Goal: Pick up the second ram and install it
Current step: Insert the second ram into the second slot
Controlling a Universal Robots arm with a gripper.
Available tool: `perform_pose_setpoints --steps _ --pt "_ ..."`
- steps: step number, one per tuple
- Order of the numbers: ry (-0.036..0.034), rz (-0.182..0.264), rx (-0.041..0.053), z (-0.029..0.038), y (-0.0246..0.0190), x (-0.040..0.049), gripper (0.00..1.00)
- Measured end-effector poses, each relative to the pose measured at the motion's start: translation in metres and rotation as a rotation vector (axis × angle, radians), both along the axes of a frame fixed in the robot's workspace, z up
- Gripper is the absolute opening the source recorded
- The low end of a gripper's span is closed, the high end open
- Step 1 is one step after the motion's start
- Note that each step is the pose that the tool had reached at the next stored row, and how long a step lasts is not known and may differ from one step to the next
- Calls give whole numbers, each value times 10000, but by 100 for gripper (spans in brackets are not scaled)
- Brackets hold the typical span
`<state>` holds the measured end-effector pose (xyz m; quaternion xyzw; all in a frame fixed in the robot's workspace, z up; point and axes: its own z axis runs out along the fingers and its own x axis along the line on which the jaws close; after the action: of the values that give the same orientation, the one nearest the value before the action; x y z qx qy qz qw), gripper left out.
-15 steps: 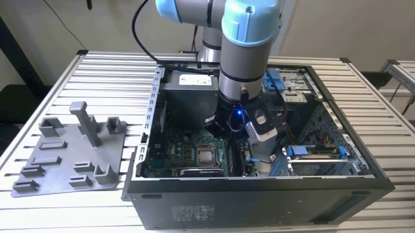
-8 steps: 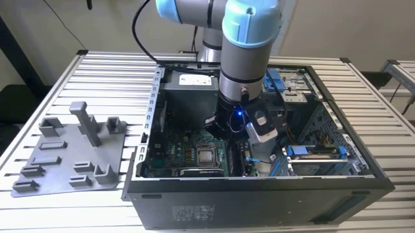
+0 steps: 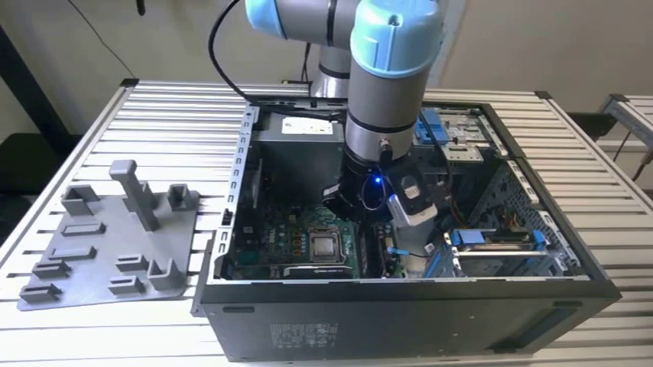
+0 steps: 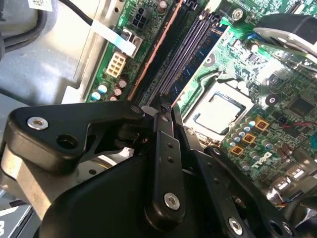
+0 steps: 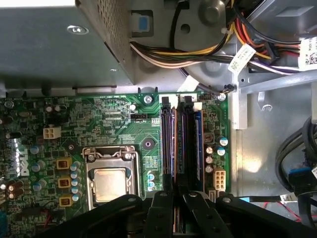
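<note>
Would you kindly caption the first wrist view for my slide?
Gripper poised over the motherboard's memory slots, beside the CPU socket.

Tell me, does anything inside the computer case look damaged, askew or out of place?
Nothing stands out. The pincer sits over the memory slots beside the processor socket, and the motherboard looks intact.

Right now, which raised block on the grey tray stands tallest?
The slim upright post on the grey tray; every other block sits far lower.
</note>
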<state>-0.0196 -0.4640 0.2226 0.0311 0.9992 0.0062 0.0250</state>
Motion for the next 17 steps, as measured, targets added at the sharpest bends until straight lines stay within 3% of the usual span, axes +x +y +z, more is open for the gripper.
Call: perform_pose_setpoints --steps 17 --pt "1 0 0 -32 -21 13 14"
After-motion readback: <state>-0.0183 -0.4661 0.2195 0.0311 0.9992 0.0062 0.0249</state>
